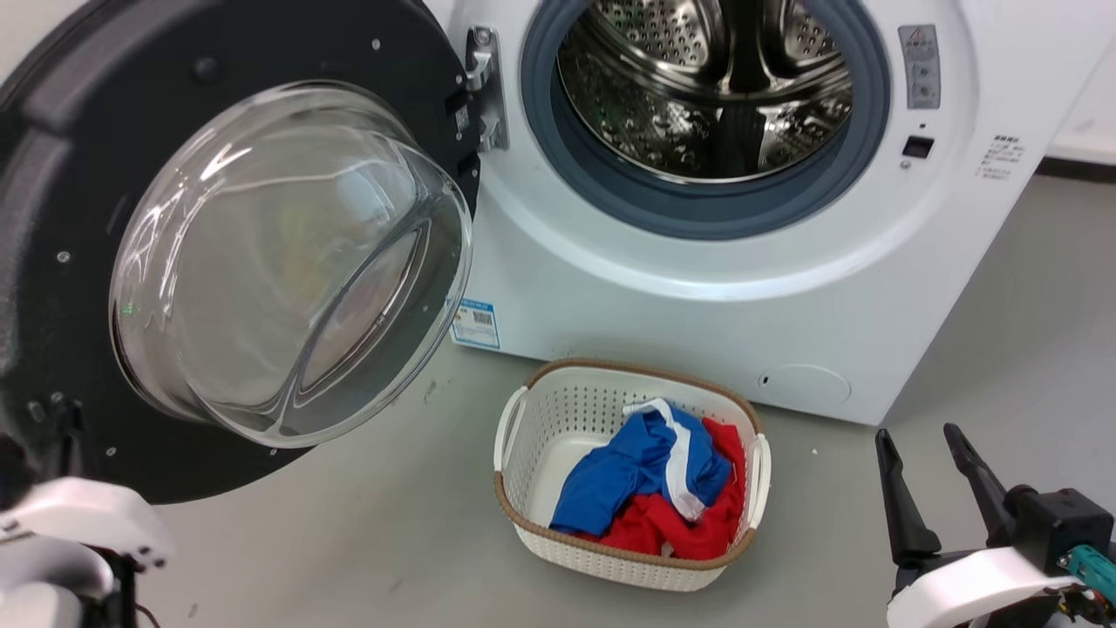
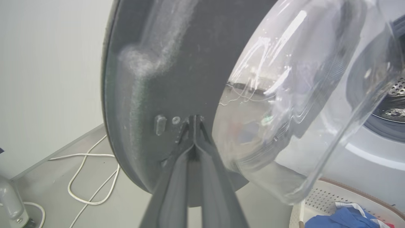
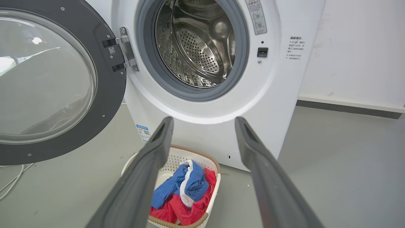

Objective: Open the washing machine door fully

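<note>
The washing machine (image 1: pixel 663 296) stands ahead of the right gripper (image 1: pixel 920 436), its white front rising beyond the fingertips, with the steel drum (image 1: pixel 697 87) bare inside its grey ring. The washing machine door (image 1: pixel 261 52) hangs wide open on its metal hinge (image 1: pixel 484 87), off to the left of the right gripper and directly in front of the left gripper (image 2: pixel 194 122). Its bulging glass window (image 1: pixel 288 262) sits just right of the left gripper's fingers. A white laundry basket (image 1: pixel 628 558) lies on the floor ahead of the right gripper and slightly to its left, near the machine's foot, holding a blue cloth (image 1: pixel 628 471) and a red cloth (image 1: pixel 706 523). A white cable (image 2: pixel 82 164) loops over the floor to the left of the left gripper, past the door's edge. The left gripper's fingers are pressed together with nothing between them, their tips right at the door's black inner face; I can't tell whether they push on it. The right gripper's fingers are spread apart and empty, well apart from the door.
</note>
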